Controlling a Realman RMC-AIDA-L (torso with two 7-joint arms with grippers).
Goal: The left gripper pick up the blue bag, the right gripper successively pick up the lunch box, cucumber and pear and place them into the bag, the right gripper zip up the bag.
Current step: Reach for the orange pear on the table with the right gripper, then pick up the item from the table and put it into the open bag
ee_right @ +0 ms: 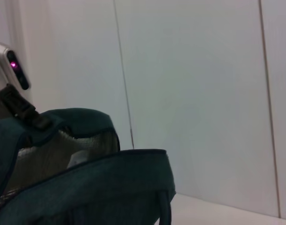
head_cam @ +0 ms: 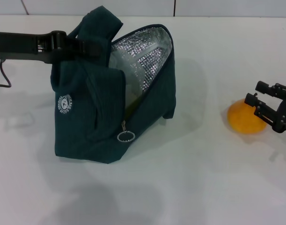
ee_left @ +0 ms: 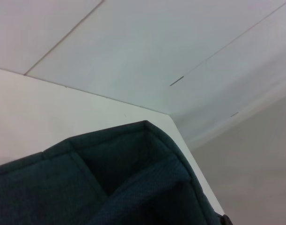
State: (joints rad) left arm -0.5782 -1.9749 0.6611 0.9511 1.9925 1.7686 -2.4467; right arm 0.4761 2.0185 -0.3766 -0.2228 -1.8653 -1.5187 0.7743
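The blue bag (head_cam: 93,117) stands on the white table left of centre, its mouth open and the silver foil lining (head_cam: 143,56) showing. My left gripper (head_cam: 92,48) reaches in from the left and is shut on the bag's upper rim near a handle; the right wrist view shows it too (ee_right: 30,117), and the bag's fabric (ee_left: 124,183) fills the lower part of the left wrist view. The orange-yellow pear lies on the table at the right. My right gripper (head_cam: 255,93) is open just above the pear's right side. Lunch box and cucumber are hidden.
A ring zip pull (head_cam: 125,136) hangs at the bag's front edge beside a white round logo (head_cam: 64,104). A black cable (head_cam: 3,77) hangs from my left arm at the far left. The white wall runs behind the table.
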